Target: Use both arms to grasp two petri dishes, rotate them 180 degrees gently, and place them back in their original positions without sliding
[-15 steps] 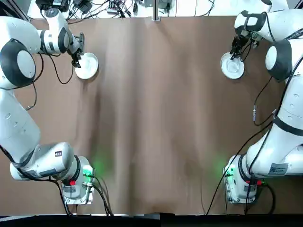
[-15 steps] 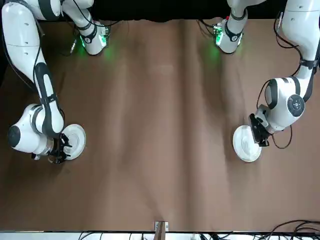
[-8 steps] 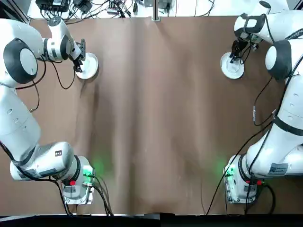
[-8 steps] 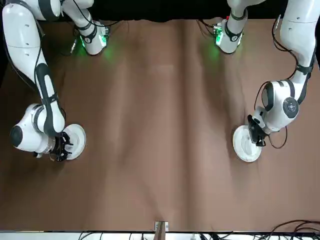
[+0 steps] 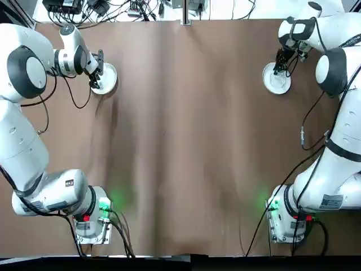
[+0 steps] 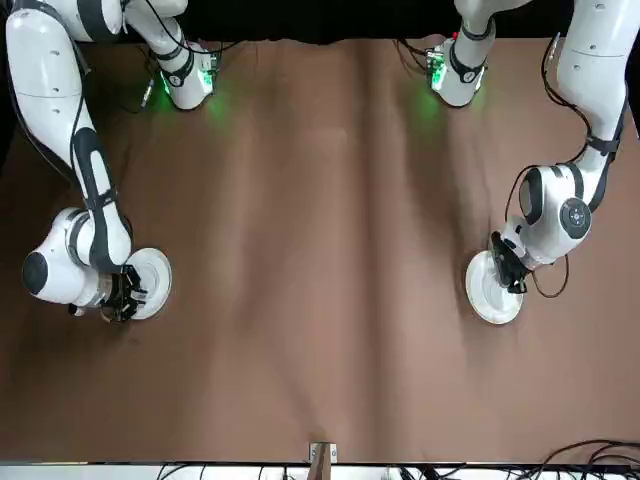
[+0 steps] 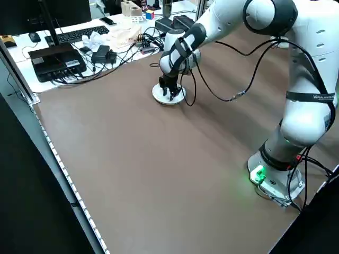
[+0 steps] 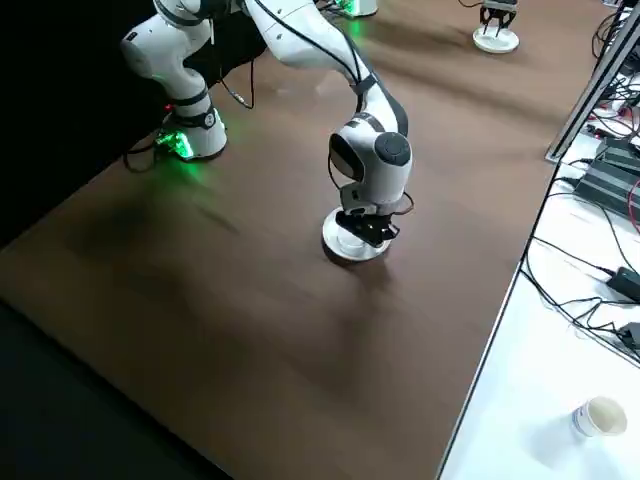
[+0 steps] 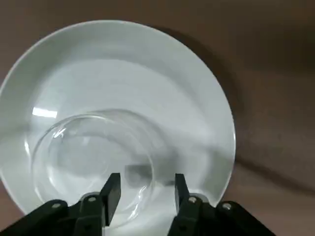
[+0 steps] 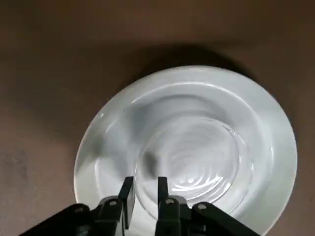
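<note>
White light glints off the left petri dish [image 9: 64,162] on its plate [image 9: 162,88], at ten o'clock on the brown-covered table [image 5: 186,169] in the top view; the right petri dish [image 10: 197,157] sits on a second plate [image 10: 275,162] at two o'clock. Above the first dish's edge, the left gripper [image 9: 146,176] has its fingers spread; the right gripper [image 10: 145,179], at its own dish's edge, shows a narrower gap between its fingertips. Beyond the table stands a white cup [image 8: 600,417].
</note>
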Motion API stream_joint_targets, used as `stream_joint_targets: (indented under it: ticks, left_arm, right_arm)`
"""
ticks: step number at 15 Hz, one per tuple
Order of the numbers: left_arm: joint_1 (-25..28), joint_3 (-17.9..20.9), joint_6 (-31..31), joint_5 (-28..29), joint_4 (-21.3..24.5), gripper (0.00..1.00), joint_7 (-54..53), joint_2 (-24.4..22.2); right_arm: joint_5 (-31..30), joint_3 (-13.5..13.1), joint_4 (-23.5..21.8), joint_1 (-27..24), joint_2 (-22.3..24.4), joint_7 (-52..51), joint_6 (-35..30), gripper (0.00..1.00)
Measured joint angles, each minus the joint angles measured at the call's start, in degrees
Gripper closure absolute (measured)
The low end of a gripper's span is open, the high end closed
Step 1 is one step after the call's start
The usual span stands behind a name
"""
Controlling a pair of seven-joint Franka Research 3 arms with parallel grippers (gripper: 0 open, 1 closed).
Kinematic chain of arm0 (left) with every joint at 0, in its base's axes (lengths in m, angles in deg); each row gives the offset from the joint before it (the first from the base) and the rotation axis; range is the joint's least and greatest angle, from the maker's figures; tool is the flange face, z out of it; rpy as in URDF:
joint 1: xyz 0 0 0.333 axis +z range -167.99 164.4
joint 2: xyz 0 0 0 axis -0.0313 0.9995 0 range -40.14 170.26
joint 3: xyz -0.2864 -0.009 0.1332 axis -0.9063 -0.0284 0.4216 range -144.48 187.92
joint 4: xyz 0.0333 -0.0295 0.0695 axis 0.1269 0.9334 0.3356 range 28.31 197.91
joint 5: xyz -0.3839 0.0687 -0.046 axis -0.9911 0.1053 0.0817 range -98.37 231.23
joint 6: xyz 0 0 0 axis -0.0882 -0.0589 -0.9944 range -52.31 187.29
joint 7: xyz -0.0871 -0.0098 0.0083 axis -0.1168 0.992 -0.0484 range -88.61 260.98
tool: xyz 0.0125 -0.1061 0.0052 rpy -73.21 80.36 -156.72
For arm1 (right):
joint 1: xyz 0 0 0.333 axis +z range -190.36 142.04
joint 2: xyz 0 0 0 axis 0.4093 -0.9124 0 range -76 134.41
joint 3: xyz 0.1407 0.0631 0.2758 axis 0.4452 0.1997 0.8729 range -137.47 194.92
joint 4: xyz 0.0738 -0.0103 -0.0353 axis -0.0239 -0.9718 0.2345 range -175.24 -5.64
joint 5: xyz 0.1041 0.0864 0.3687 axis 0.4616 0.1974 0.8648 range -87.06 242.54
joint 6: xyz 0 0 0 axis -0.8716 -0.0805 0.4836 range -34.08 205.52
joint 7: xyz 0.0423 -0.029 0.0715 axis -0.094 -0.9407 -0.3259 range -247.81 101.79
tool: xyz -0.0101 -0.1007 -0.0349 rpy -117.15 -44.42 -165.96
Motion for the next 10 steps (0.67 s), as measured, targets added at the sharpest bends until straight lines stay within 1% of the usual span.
stream_joint_targets:
  ticks: [3, 4, 5, 7, 8, 9, 10]
  left_arm:
    - [0.00, -0.20, 0.82, 0.00, 0.00, 0.48, 0.00, 0.70]
    - [-0.01, -0.30, 1.04, 0.00, -0.02, 0.53, 0.00, 0.69]
    - [-0.01, -0.38, 1.10, 0.00, -0.06, 0.59, 0.00, 0.69]
    - [-0.01, -0.42, 1.15, 0.00, -0.08, 0.61, 0.00, 0.69]
    - [-0.01, -0.43, 1.18, 0.00, -0.13, 0.70, 0.00, 0.62]
    - [-0.01, -0.44, 1.18, 0.00, -0.13, 0.73, 0.00, 0.61]
    - [-0.01, -0.44, 1.18, 0.00, -0.13, 0.73, 0.00, 0.61]
  right_arm:
    - [-0.61, -0.06, 0.00, -0.01, -0.32, 0.00, 0.38, 0.74]
    - [-0.63, -0.08, 0.00, -0.01, -0.44, 0.00, 0.62, 0.74]
    - [-0.65, -0.09, 0.00, -0.01, -0.52, 0.00, 0.80, 0.74]
    - [-0.84, -0.09, 0.00, -0.01, -0.57, -0.01, 0.95, 0.75]
    - [-1.09, -0.09, 0.05, 0.00, -0.57, -0.01, 1.01, 0.75]
    - [-1.35, -0.07, 0.14, 0.03, -0.57, -0.01, 1.09, 0.80]
    - [-1.47, -0.05, 0.25, 0.11, -0.57, -0.04, 1.09, 0.90]
